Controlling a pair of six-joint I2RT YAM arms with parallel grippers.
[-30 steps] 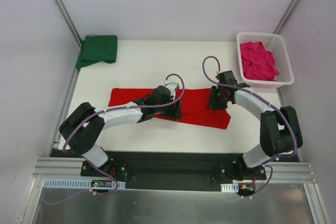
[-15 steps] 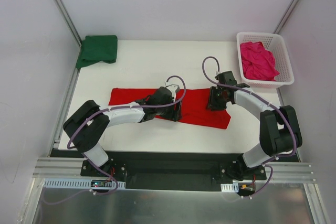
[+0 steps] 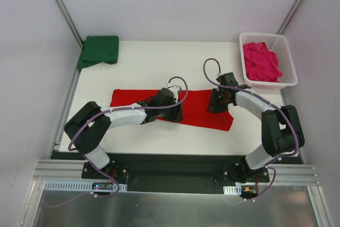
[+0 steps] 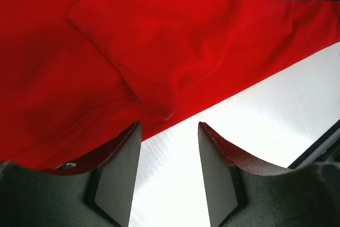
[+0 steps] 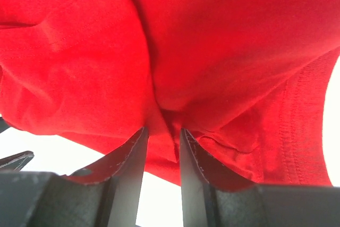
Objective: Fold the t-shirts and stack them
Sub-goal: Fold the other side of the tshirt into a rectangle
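Your right tool (image 5: 163, 129) is still open over the red shirt (image 3: 125, 98); your left tool (image 4: 170, 124) gapes empty: push further onto it before closing.

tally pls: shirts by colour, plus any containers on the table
red t-shirt: 1
green t-shirt: 1
pink t-shirt, bunched in the basket: 1
white basket: 1
Total: 4 (3 shirts, 1 basket)

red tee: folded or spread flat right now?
Partly folded: the red t-shirt lies as a long narrow band across the table, and the left wrist view shows a layer doubled over on top.
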